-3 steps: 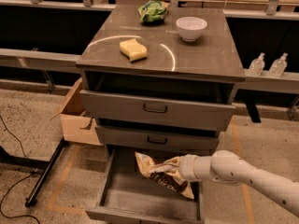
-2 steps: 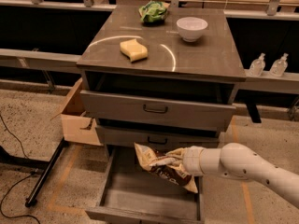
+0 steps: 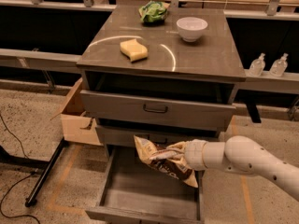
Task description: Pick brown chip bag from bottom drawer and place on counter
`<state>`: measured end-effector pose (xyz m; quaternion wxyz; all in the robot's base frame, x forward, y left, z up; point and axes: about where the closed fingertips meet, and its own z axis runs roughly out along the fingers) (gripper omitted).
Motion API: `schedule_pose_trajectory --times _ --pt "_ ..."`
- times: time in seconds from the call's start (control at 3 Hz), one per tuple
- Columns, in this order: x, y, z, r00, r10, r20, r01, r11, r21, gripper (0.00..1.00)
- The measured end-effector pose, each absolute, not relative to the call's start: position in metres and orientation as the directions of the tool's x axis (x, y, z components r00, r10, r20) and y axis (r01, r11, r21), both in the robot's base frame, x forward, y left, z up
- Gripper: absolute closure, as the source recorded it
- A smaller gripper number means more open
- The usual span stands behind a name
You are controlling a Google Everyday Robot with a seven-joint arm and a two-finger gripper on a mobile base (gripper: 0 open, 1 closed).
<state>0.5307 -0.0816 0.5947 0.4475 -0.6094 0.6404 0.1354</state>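
Note:
The brown chip bag (image 3: 161, 161) is a crinkly bag with a dark brown middle and tan ends. My gripper (image 3: 172, 152) is shut on it and holds it tilted in the air above the open bottom drawer (image 3: 148, 190), just in front of the middle drawer. My white arm (image 3: 243, 160) comes in from the right. The drawer's tray looks empty under the bag. The counter (image 3: 196, 52) is the glossy grey-brown cabinet top, above and behind the gripper.
On the counter lie a yellow wavy sponge (image 3: 134, 50), a green snack bag (image 3: 153, 11) and a white bowl (image 3: 192, 29). A cardboard box (image 3: 77, 115) stands left of the cabinet. Two clear bottles (image 3: 268, 65) stand on a ledge at right.
My gripper has lifted the chip bag higher above the bottom drawer, up toward the middle drawer's front. The arm has risen with it.

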Motion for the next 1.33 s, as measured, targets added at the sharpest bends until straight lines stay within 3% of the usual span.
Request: schedule_pose_trajectory --times 1.0,1.33 --pt "0.561 -0.077 0.776 0.214 -0.698 -0.684 -0.827 0.243 -0.507 1.0" --pt "0.561 -0.077 0.776 0.214 -0.698 -0.684 -0.827 0.243 -0.507 1.0"
